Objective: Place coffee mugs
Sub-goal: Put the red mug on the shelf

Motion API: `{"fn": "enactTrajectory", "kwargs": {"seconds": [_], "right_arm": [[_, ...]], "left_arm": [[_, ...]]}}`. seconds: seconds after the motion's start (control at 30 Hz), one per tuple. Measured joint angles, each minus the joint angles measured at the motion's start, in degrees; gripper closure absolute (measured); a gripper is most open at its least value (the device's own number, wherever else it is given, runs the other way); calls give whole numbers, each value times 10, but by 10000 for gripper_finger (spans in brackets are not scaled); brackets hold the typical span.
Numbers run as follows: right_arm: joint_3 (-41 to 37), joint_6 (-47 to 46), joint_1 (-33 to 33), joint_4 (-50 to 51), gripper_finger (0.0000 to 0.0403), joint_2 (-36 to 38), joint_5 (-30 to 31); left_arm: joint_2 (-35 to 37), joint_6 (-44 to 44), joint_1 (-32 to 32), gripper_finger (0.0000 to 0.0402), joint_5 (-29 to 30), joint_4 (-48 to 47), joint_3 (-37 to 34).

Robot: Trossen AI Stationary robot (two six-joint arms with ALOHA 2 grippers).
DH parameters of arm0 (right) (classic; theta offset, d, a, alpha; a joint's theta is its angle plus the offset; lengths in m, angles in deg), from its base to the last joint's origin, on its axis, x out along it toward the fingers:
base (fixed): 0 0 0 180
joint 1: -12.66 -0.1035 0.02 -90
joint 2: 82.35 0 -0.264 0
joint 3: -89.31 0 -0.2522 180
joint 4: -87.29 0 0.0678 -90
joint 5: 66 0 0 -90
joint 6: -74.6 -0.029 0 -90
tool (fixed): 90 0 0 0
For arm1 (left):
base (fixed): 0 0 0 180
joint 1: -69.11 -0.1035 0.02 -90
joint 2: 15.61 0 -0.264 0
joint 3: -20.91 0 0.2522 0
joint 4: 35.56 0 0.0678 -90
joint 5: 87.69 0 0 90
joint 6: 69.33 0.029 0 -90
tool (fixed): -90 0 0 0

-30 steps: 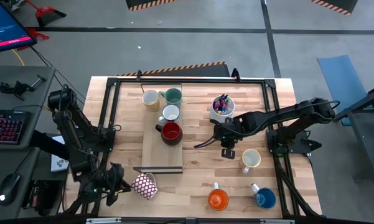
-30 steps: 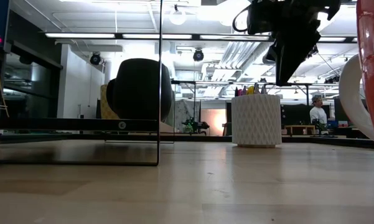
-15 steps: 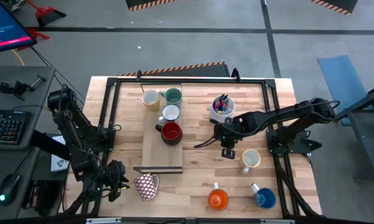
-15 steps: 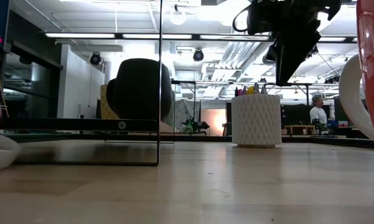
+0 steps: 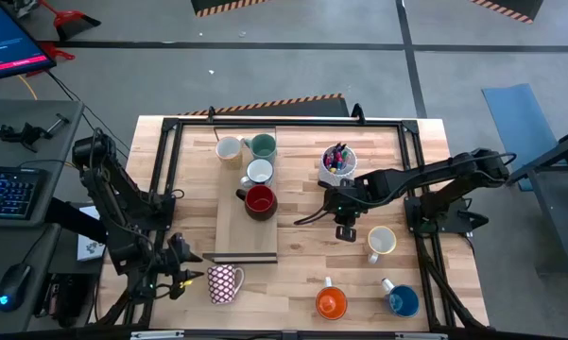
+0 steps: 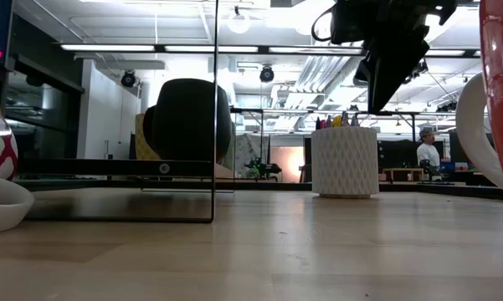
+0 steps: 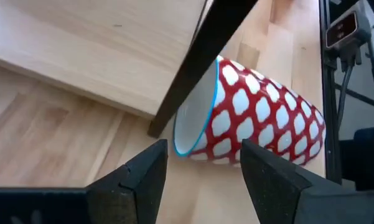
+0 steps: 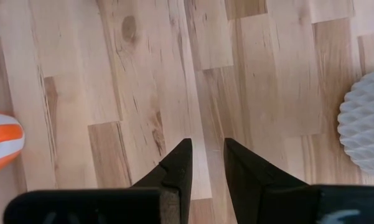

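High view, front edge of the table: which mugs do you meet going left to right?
Red-and-white mug → orange mug → blue mug.

Four mugs are sitting upright on the raised board: a cream one, a teal green one, a white one and a dark red one, clustered close together. A red-and-white patterned mug is lying on its side just off the board's near end. A cream mug, an orange one and a blue one are sitting apart on the table's right side.
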Motion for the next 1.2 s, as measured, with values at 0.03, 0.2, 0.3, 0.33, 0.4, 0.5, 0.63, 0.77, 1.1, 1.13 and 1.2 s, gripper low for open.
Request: {"fn": "enactTrajectory", "kwargs": {"seconds": [0.03,0.2,0.3,0.33,0.4,0.5,0.63,0.77,1.1,1.13,1.2], "right_arm": [[0,0,0,0,331,0,0],[0,0,0,0,331,0,0],[0,0,0,0,331,0,0],[0,0,0,0,331,0,0],[0,0,0,0,331,0,0],[0,0,0,0,331,0,0],[0,0,0,0,331,0,0],[0,0,0,0,331,0,0],[0,0,0,1,331,0,0],[0,0,0,1,331,0,0],[0,0,0,1,331,0,0]], "left_arm": [[0,-2,-3,212,-1,4,-1],[-1,40,-28,213,9,6,-2],[-1,62,-43,213,-9,17,-2],[-1,69,-48,213,-20,23,-2],[-1,83,-57,213,-46,42,-2],[-1,106,-65,213,-63,65,-2],[-1,118,-73,213,-84,81,-2],[-1,113,-76,213,-111,89,-3],[-2,113,-75,213,-158,147,-3],[-2,111,-75,213,-167,153,-3],[-2,106,-75,213,-177,163,-3]]}}
